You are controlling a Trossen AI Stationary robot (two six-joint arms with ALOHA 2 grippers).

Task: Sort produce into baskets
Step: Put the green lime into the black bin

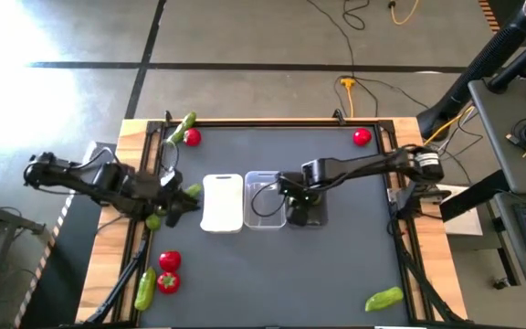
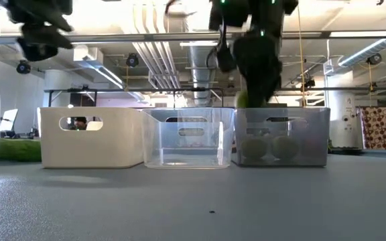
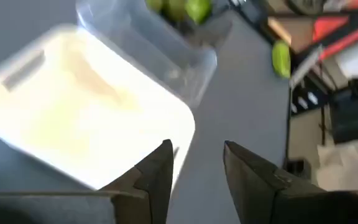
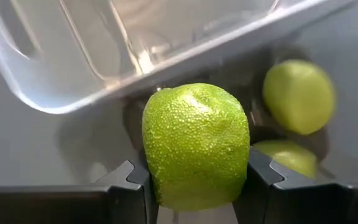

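Over the dark grey basket [image 1: 307,212]: right gripper [image 4: 196,186] pinches a lime [image 4: 196,144].
The right wrist view shows that grip, pebbled yellow-green skin, two more limes [image 4: 298,96] below in the basket; the high view hides it. Left gripper [image 3: 196,171] by the white basket [image 1: 222,202], fingers slightly apart, nothing between.

In the high view, the right gripper [image 1: 301,199] hides most of the dark grey basket [image 1: 310,219]. At the low view's left edge, a green cucumber [image 2: 9,148] is cut off and blurred.
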